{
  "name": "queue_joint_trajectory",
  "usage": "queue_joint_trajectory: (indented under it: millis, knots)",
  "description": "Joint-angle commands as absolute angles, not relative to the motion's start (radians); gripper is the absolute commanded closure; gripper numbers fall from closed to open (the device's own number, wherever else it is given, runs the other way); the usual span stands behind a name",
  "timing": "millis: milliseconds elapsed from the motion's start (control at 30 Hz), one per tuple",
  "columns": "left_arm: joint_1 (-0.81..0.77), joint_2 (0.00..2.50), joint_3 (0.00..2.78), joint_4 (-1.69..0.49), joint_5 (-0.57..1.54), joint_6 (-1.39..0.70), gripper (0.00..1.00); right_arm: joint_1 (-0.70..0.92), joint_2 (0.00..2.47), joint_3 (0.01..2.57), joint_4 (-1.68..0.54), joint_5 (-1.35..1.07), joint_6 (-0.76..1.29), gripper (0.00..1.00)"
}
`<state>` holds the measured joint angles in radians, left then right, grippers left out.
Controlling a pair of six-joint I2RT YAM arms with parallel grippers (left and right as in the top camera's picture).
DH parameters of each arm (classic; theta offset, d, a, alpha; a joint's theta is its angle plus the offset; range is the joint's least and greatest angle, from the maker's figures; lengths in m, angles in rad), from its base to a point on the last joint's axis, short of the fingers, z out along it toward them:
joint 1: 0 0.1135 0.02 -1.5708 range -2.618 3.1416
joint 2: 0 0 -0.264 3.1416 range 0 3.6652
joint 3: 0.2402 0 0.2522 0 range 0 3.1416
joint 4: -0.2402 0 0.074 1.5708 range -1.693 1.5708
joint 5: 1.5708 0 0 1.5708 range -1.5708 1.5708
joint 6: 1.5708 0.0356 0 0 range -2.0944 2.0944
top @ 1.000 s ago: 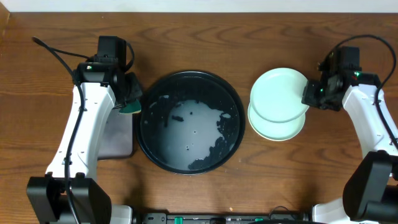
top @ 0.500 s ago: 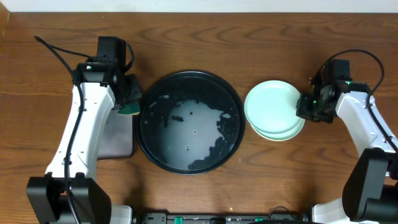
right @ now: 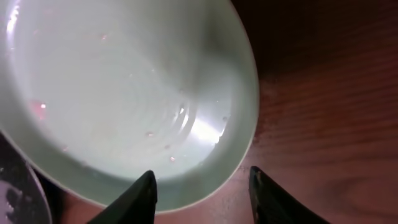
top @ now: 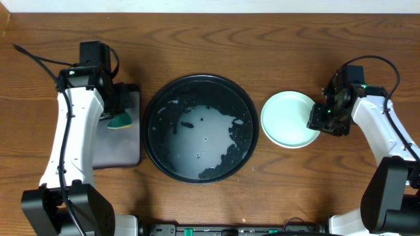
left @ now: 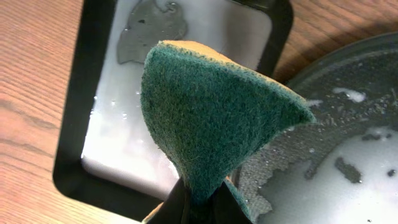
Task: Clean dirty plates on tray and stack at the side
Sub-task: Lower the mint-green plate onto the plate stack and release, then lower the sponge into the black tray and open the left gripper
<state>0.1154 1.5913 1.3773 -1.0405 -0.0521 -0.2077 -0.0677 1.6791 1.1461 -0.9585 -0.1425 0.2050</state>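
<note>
Right jaws astride flat, face-up plates (top: 285, 119)

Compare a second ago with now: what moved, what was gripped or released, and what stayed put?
The right gripper drew the top plate toward the robot until it hides the plate below, then let go; its fingers stand open astride the rim. The left gripper, shut on the sponge, swung left from the round tray to over the rectangular tray. The round tray stayed put.

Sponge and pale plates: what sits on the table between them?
The big round black tray, wet with whitish suds, lies between the sponge and the stacked plates. The overhead view shows it.
</note>
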Motion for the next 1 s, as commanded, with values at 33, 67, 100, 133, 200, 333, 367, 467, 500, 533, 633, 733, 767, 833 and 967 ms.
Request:
queue_joint_trajectory:
  millis: [33, 67, 100, 133, 200, 333, 367, 467, 500, 533, 633, 733, 767, 833, 967]
  knots:
    - [0.144, 1.588, 1.392, -1.043, -0.064, -0.171, 0.93, -0.064, 1.66, 1.258, -1.002, -0.148, 0.207, 0.53]
    - [0.151, 1.589, 1.391, -1.043, -0.063, -0.168, 0.93, -0.064, 1.66, 1.287, -1.02, -0.149, 0.208, 0.53]
    - [0.158, 1.589, 1.391, -1.042, -0.064, -0.163, 0.92, -0.064, 1.66, 1.312, -1.035, -0.152, 0.204, 0.53]
    - [0.165, 1.59, 1.391, -1.04, -0.064, -0.152, 0.93, -0.063, 1.66, 1.335, -1.045, -0.163, 0.195, 0.53]
    - [0.181, 1.595, 1.39, -1.033, -0.063, -0.118, 0.93, -0.057, 1.66, 1.374, -1.058, -0.195, 0.169, 0.52]
    - [0.216, 1.617, 1.347, -0.972, -0.062, -0.013, 0.93, -0.02, 1.66, 1.412, -1.053, -0.211, 0.151, 0.47]
    - [0.22, 1.627, 1.336, -0.96, -0.059, 0.003, 0.92, -0.011, 1.66, 1.412, -1.047, -0.21, 0.15, 0.45]
    - [0.224, 1.669, 1.324, -0.952, -0.027, 0.058, 0.93, 0.009, 1.661, 1.412, -1.036, -0.206, 0.147, 0.43]
    - [0.224, 1.686, 1.324, -0.952, -0.025, 0.06, 0.92, 0.014, 1.661, 1.412, -1.032, -0.207, 0.147, 0.43]
    - [0.224, 1.705, 1.324, -0.951, -0.025, 0.06, 0.93, 0.018, 1.661, 1.412, -1.03, -0.207, 0.148, 0.43]
    - [0.224, 1.761, 1.324, -0.944, -0.025, 0.059, 0.93, 0.028, 1.661, 1.412, -1.027, -0.207, 0.147, 0.42]
    - [0.224, 1.817, 1.324, -0.925, -0.025, 0.059, 0.93, 0.033, 1.661, 1.412, -1.028, -0.206, 0.14, 0.41]
    - [0.224, 1.832, 1.324, -0.921, -0.025, 0.059, 0.93, 0.033, 1.661, 1.412, -1.028, -0.202, 0.141, 0.41]
    - [0.224, 1.855, 1.324, -0.916, -0.025, 0.057, 0.89, 0.033, 1.661, 1.412, -1.029, -0.192, 0.14, 0.4]
    - [0.224, 1.865, 1.325, -0.919, -0.025, 0.051, 0.72, 0.033, 1.661, 1.412, -1.029, -0.191, 0.14, 0.39]
